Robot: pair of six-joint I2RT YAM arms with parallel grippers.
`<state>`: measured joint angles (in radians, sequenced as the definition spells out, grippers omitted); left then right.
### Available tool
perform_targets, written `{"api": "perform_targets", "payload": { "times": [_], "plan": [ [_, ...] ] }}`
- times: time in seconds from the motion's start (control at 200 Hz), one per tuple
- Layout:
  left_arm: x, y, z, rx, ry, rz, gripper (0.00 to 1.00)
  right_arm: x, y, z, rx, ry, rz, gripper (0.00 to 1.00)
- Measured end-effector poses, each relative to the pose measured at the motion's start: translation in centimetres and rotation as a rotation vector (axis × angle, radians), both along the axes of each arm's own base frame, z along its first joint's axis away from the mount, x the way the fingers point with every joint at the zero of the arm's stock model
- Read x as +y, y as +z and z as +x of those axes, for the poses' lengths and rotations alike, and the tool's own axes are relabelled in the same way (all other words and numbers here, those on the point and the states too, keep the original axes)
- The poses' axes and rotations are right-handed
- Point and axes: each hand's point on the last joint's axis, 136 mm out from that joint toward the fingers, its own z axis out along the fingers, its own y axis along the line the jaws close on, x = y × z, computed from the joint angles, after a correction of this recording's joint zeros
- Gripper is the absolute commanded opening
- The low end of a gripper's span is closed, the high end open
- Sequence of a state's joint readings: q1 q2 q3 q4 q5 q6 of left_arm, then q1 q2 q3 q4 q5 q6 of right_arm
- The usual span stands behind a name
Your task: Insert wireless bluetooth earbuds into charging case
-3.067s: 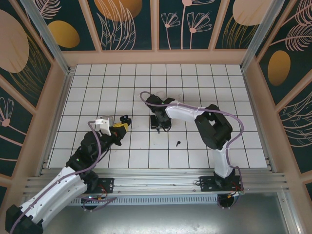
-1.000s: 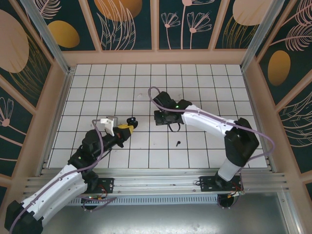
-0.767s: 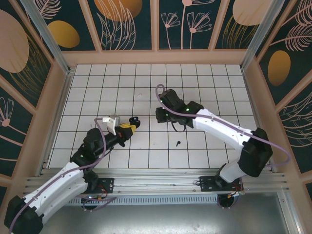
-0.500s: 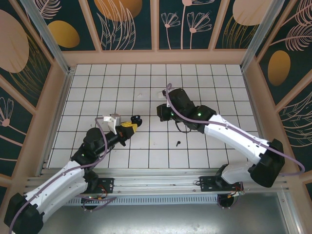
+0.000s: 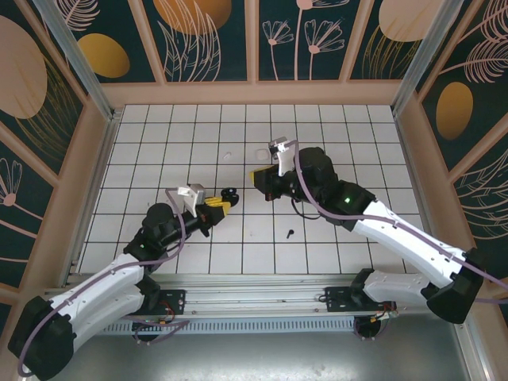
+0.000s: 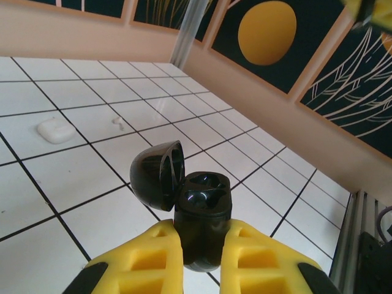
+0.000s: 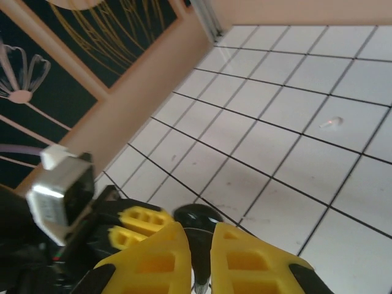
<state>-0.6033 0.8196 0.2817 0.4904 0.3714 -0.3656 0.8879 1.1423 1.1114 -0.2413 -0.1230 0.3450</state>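
Blk case (image 6: pixel 202 205) in L gripper (image 6: pixel 201 248)

The table (image 5: pixel 159 127) is a flat floor of white square tiles with dark grout lines, closed in by a pale wooden rim (image 5: pixel 254 94) on the left, far and right sides. A tiny black earbud (image 5: pixel 290 233) lies alone on the tiles near the middle, slightly to the right and toward the near edge. Farther back, left of centre, a tiny white earbud (image 5: pixel 228 155) rests inside one tile. A white charging case (image 6: pixel 56 130) lies closed and flat on a tile, apart from another small white piece (image 6: pixel 115 121).
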Motion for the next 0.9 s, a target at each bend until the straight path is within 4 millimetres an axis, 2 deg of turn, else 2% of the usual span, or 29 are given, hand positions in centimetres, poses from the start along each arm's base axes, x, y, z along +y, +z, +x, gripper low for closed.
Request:
{"api": "perform_targets", "payload": {
  "times": [0.155,0.255,0.4,0.626,0.896],
  "plan": [
    [-1.0,-0.5,0.1,0.01,-0.049,0.017,0.0,0.8,1.8,-1.5,-0.041,0.075,0.057,0.1],
    [-1.4,-0.4,0.0,0.005,-0.079,0.014,0.0,1.2,2.1,-2.1,-0.06,0.116,0.079,0.1],
    [-1.7,0.6,-0.3,-0.034,-0.103,-0.011,0.0,1.9,1.4,-2.5,-0.066,0.155,0.065,0.1],
    [-1.5,2.8,-1.2,-0.125,-0.128,-0.048,0.0,3.2,-0.9,-2.2,-0.061,0.196,0.003,0.1],
    [-0.7,4.4,-2.9,-0.222,-0.146,-0.083,0.0,4.1,-1.4,-3.3,-0.096,0.279,-0.02,0.1]
  ]
}}
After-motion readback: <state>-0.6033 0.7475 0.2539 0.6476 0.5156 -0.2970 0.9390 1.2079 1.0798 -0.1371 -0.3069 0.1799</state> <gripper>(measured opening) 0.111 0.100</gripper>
